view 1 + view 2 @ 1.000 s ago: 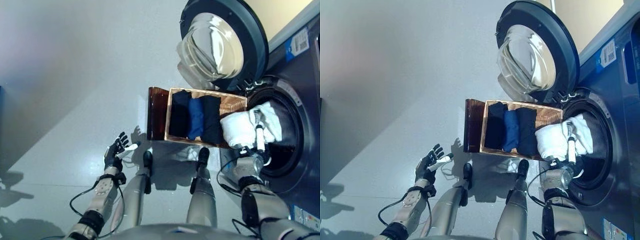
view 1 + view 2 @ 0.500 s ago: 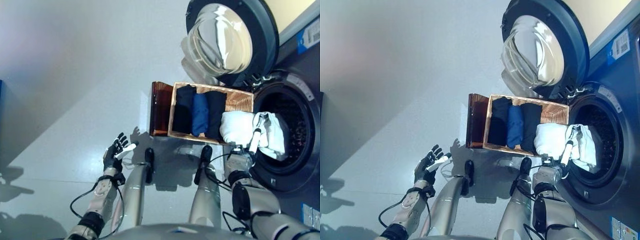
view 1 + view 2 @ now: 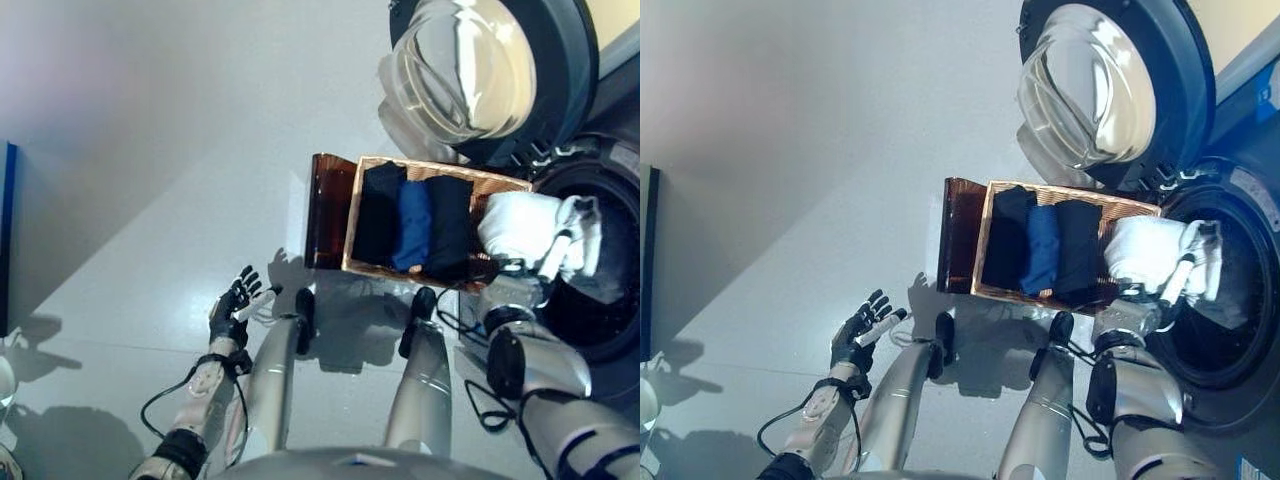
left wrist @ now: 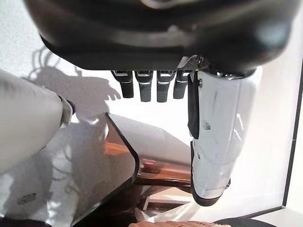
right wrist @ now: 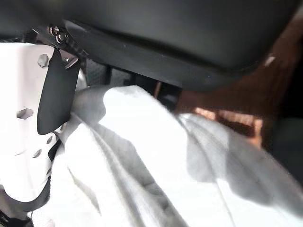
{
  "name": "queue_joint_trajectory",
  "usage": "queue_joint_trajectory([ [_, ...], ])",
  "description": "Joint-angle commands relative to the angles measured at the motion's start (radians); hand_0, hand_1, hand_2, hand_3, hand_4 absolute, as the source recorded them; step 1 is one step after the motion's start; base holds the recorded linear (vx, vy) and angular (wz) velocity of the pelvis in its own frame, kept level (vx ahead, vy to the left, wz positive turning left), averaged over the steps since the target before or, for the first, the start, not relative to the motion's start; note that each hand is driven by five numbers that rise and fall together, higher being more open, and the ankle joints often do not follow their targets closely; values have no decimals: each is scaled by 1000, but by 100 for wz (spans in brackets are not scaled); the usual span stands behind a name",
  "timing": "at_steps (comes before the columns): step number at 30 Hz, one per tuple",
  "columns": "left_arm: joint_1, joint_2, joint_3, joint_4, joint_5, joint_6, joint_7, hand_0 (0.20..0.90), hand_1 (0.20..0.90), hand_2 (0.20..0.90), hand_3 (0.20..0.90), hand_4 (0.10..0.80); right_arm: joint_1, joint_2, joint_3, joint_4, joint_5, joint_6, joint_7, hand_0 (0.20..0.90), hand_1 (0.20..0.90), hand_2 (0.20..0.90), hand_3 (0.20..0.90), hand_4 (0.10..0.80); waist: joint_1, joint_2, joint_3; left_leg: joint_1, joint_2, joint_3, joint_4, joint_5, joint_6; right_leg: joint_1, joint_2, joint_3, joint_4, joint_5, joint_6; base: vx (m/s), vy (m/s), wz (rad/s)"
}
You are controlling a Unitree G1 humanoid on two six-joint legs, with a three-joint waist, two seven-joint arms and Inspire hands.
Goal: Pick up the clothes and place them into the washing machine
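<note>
A white cloth (image 3: 520, 225) hangs at the mouth of the washing machine drum (image 3: 600, 310), over the right end of a wicker basket (image 3: 352, 215). My right hand (image 3: 545, 268) is shut on the cloth, its white-covered thumb (image 5: 23, 118) pressed against the white cloth (image 5: 142, 156). In the basket lie a black garment (image 3: 378, 215), a blue one (image 3: 412, 225) and another black one (image 3: 450, 225), folded side by side. Low over the floor, left of the basket, my left hand (image 3: 232, 300) is open, with fingers (image 4: 147, 87) straight and nothing in it.
The round glass door (image 3: 490, 70) of the machine stands open above the basket. A brown translucent lid (image 3: 325, 210) leans against the basket's left side. A blue edge (image 3: 8, 240) shows at the far left over grey floor.
The whole view has shifted, so the camera moved. My right hand keeps hold of the white cloth at the drum's mouth. The left hand stays open in place.
</note>
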Motion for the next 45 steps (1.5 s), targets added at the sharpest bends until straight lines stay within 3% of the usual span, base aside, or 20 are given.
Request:
queue_joint_trajectory([
  [1, 33, 65, 31, -90, 27, -63, -1, 900, 900, 900, 900, 800, -35, -204, -42, -32, 30, -133, 21, 200, 200, 200, 200, 300, 8, 50, -48, -12, 36, -63, -6, 21, -80, 56, -10, 34, 65, -23, -61, -88, 40, 12],
  [8, 30, 71, 32, -92, 27, -66, 7, 900, 900, 900, 900, 800, -43, -290, -104, 3, 86, -162, -4, 200, 200, 200, 200, 300, 10, 87, -63, -30, 22, -43, -5, 20, -74, 28, -25, 58, 70, -19, -55, -4, 50, 11],
  [17, 2, 51, 24, -67, 8, -70, 8, 900, 900, 900, 900, 800, 17, -249, -163, -3, 150, -183, 27, 200, 200, 200, 200, 300, -6, 120, -72, -28, 16, -23, 23, -15, -70, 15, -30, 92, 99, -42, -48, 18, 46, -2],
  [33, 22, 85, 54, -39, 28, -75, 14, 900, 900, 900, 900, 800, 26, -439, -162, -25, 57, -202, -20, 200, 200, 200, 200, 300, -29, 103, -82, -34, 18, 6, -3, 10, -67, 4, -31, 95, 56, 3, -46, -11, 9, -4],
  [45, 42, 74, 67, -40, 8, -77, 12, 900, 900, 900, 900, 800, -12, -528, -158, -24, 23, -198, -64, 200, 200, 200, 200, 300, -21, 149, -91, -36, 16, 25, -5, 12, -64, -20, -41, 120, 72, -3, -41, 5, 23, -2],
])
